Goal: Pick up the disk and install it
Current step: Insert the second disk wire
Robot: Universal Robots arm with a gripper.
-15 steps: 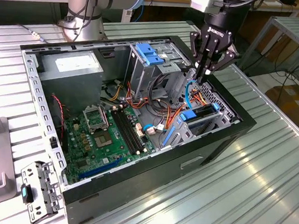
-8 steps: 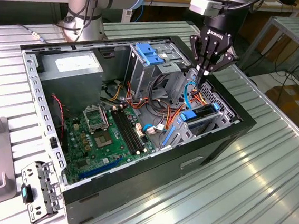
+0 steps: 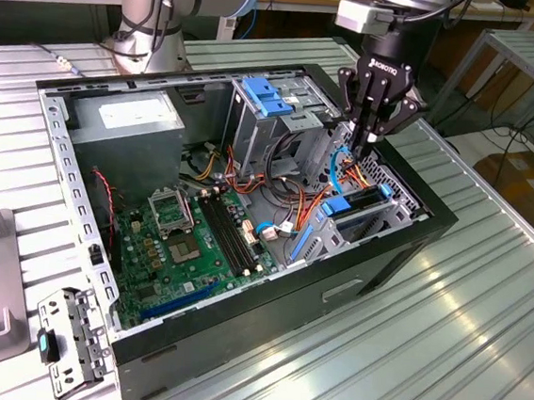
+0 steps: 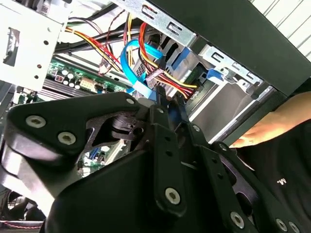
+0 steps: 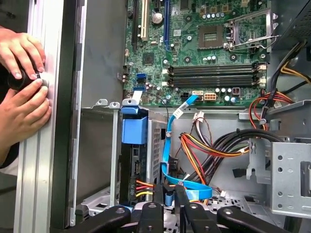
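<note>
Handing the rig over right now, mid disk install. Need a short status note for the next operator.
Gripper: at the case's top rim, at the blue data cable, next to the drive bay.
Disk: sitting in that bay, blue carrier end showing.
Done: disk looks picked up and slotted in.
Left: can't tell if it is fully seated.
Note: a person's hands are at the case edge.

I see even, bright overhead light in the exterior view, with glare streaking the ribbed metal table (image 3: 484,306) and deep shadow inside the computer case (image 3: 374,267). In both wrist views the gripper (image 4: 170,104) sits dark and soft against a sharper, well-lit motherboard (image 5: 204,43).
</note>
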